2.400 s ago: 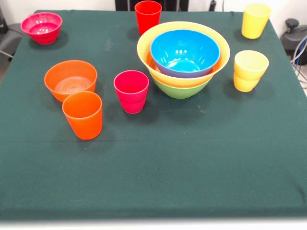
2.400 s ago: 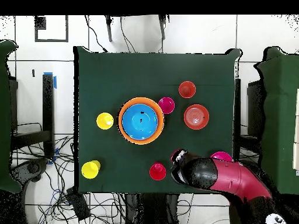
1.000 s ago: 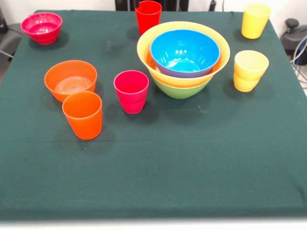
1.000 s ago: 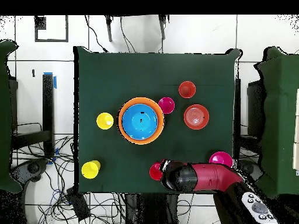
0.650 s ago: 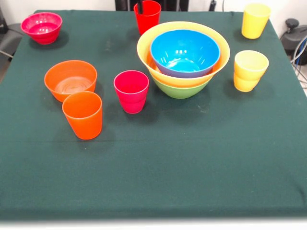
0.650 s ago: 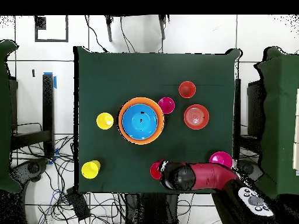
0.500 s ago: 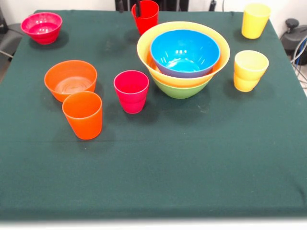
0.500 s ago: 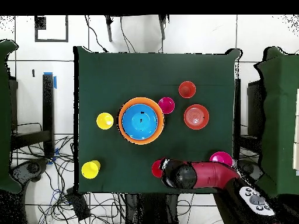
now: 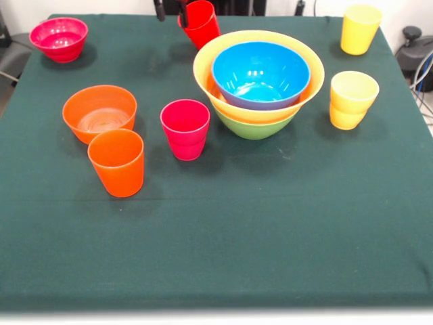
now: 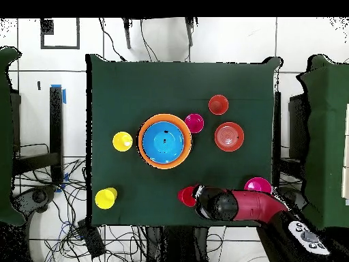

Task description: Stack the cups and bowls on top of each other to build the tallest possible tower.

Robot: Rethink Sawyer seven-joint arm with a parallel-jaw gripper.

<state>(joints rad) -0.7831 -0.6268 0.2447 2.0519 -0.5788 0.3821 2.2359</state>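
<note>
bowls [image 9: 258, 81]: glossy plastic | cups [image 9: 185, 128]: smooth plastic | table cloth [image 9: 223, 223]: matt green fabric

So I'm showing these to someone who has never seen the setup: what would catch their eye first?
Probably the tower near the table's middle: a blue bowl nested in the wide yellow bowl, on a green bowl. Next, the red cup at the far edge, tilted, with the gripper at its rim. Loose cups and bowls ring the green cloth.
</note>
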